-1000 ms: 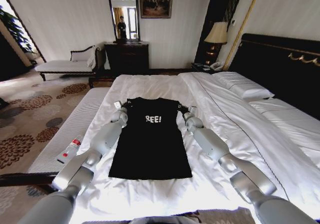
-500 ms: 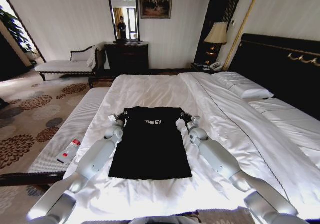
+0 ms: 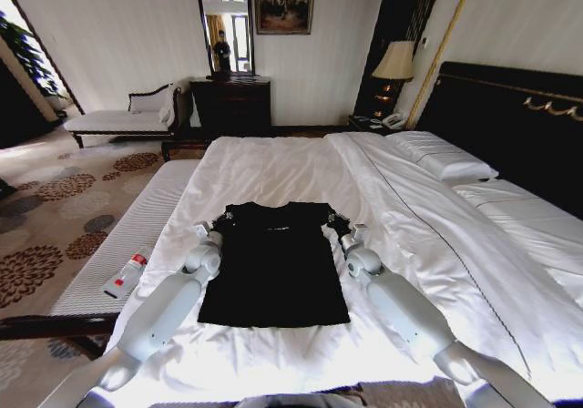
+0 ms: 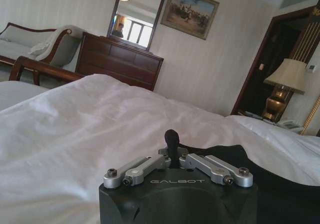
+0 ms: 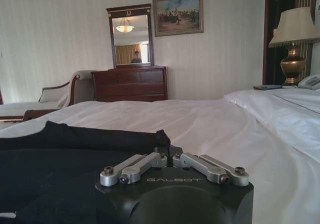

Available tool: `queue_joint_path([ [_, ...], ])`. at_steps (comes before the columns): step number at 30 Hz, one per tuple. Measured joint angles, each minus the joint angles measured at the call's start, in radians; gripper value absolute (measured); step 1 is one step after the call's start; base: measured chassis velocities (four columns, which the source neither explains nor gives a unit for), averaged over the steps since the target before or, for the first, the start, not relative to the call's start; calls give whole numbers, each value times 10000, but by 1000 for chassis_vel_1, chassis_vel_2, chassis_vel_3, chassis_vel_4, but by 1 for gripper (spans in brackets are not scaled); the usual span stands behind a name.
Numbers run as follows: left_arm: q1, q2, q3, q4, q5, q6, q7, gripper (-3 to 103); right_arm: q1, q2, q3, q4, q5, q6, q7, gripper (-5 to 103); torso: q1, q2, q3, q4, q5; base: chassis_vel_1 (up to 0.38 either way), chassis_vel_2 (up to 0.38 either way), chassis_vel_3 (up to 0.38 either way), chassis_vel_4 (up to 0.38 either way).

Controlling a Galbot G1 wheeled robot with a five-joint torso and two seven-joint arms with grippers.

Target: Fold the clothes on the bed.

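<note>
A black T-shirt (image 3: pixel 273 271) lies on the white duvet of the bed (image 3: pixel 273 167), hem toward me. Its upper part is held up and drawn toward me, so the white lettering shows as a thin line near the top. My left gripper (image 3: pixel 216 226) is shut on the shirt's left shoulder corner, and my right gripper (image 3: pixel 335 224) is shut on the right one. In the left wrist view the gripper (image 4: pixel 171 136) has its fingers closed, with black cloth (image 4: pixel 280 174) beside it. In the right wrist view the gripper (image 5: pixel 162 146) pinches the black edge (image 5: pixel 60 154).
A padded bench (image 3: pixel 118 244) runs along the bed's left side with a red-and-white bottle (image 3: pixel 127 273) on it. Pillows (image 3: pixel 446 158) and the dark headboard (image 3: pixel 510 107) are at the right. A dresser (image 3: pixel 231 103), chaise (image 3: pixel 123 117) and lamp (image 3: pixel 395 60) stand beyond the bed.
Both grippers have drawn back toward me, carrying the shirt's shoulders with them. The lettering now shows only as a thin line.
</note>
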Motion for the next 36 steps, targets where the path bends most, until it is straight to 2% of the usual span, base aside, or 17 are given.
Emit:
queue_joint_path([
  [10,1602,187,-349,-1081,404,-120,-56,2,-1684,35,519,1317,-734,45,86,0,0,-1,0,1,-1,0,0,0,0],
  [13,2228,311,-471,-1712,655,-185,-112,2,-2245,184,729,1706,-1077,85,85,0,0,-2,0,2,-1,0,0,0,0],
  [24,3553,455,-984,-2841,1156,-362,-124,2,-4013,318,1434,2764,-1764,251,-55,0,1,-1,0,1,-2,0,0,0,0],
  [36,5677,60,-1799,-3573,2075,-622,208,2,-5599,612,2084,3504,-2323,586,-325,0,1,-1,0,1,-1,0,0,0,0],
])
